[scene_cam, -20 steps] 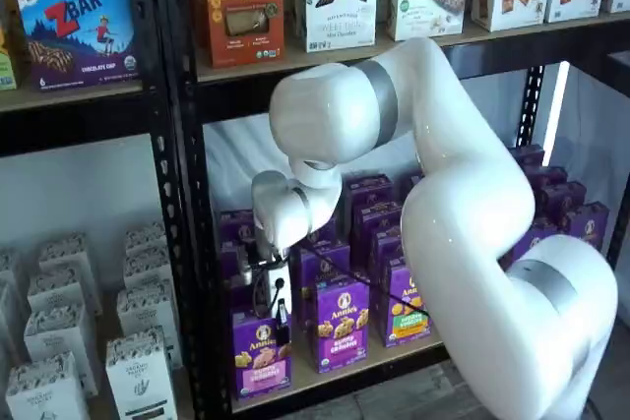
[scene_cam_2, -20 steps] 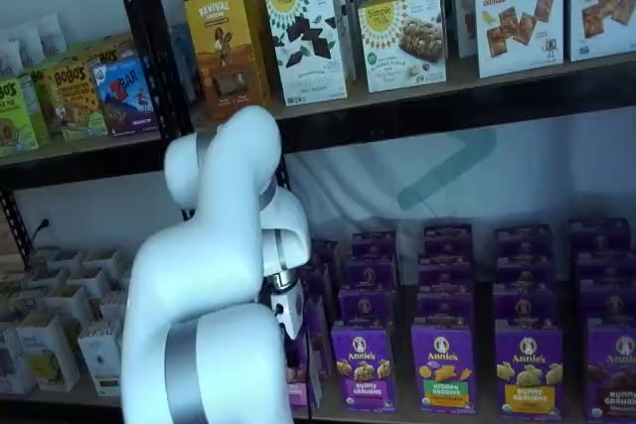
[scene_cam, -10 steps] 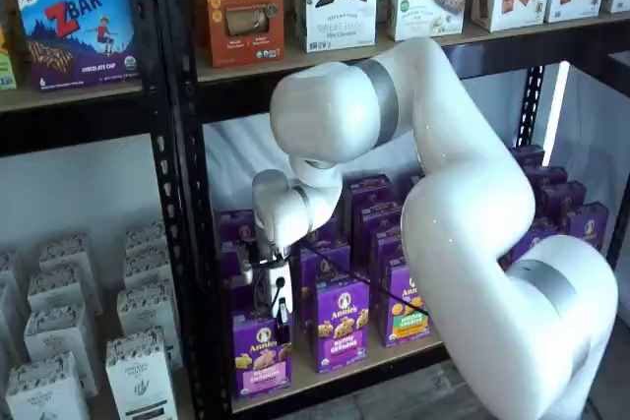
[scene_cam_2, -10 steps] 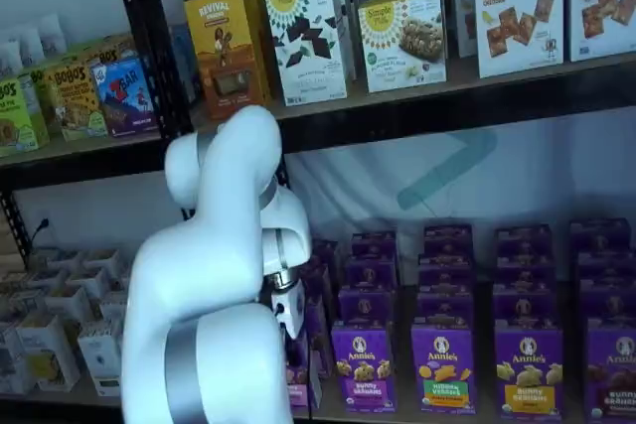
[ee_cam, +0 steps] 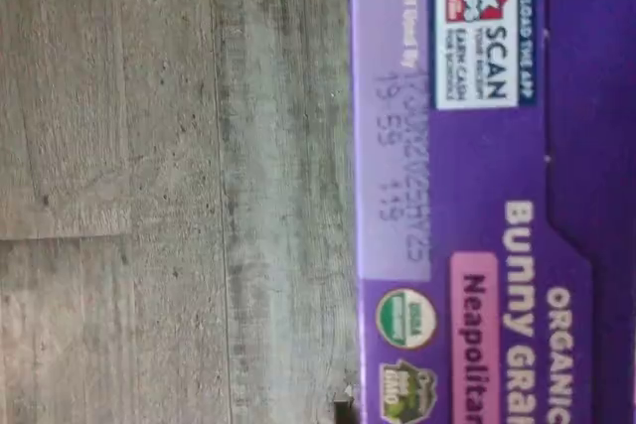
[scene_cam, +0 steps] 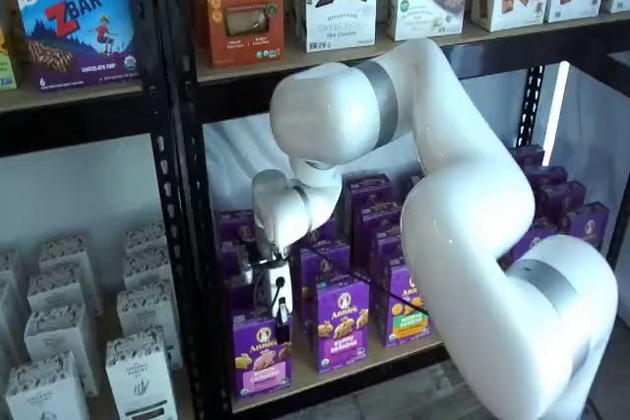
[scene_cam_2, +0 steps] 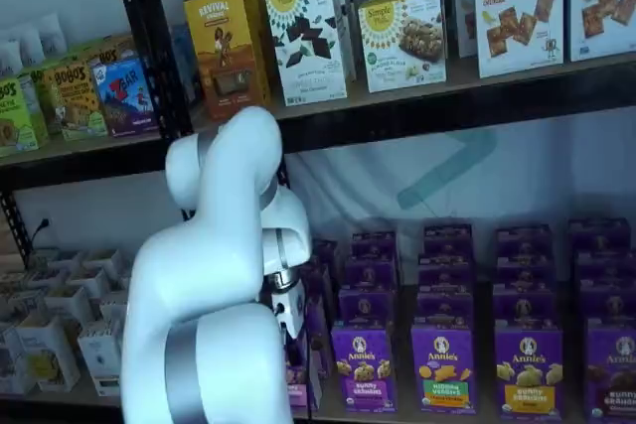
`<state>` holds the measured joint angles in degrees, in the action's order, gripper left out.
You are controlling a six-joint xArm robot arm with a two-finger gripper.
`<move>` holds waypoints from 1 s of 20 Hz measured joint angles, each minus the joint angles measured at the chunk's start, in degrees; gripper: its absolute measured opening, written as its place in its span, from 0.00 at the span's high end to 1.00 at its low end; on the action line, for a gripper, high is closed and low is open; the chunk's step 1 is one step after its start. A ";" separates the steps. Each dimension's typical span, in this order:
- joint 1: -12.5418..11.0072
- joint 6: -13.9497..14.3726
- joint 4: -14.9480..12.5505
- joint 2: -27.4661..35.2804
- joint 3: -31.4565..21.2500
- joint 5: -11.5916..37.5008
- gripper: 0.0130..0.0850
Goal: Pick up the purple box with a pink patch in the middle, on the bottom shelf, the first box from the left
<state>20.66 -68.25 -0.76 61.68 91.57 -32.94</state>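
The purple box [scene_cam: 261,353] stands at the front left of the bottom shelf [scene_cam: 340,373], with its pink patch [scene_cam: 263,379] low on the front. My gripper [scene_cam: 283,316] hangs straight down onto the box's top. Only one black finger [scene_cam: 283,310] shows, side-on against the upper front, so I cannot tell whether it is closed. In the wrist view the box's purple top [ee_cam: 477,146] fills one side, very close, with a pink label [ee_cam: 475,335]. In a shelf view my arm hides most of the box; only a pink sliver [scene_cam_2: 296,376] shows.
More purple cartons stand beside it [scene_cam: 342,324] and in rows behind. A black rack upright [scene_cam: 182,243] runs close on the left, with white cartons [scene_cam: 138,361] beyond it. My white arm [scene_cam: 463,223] covers the shelf's right half. Grey wood floor [ee_cam: 149,196] lies below.
Almost nothing has moved. The gripper stays on the top of the purple box, and the box stays at the same spot on the shelf.
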 joint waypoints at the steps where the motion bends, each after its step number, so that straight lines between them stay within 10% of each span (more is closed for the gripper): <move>1: 0.00 -0.11 0.11 0.01 0.00 0.05 0.61; 20: -1.30 6.77 -8.96 -9.47 -15.72 8.53 0.61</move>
<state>19.36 -61.48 -9.71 52.21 75.85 -24.41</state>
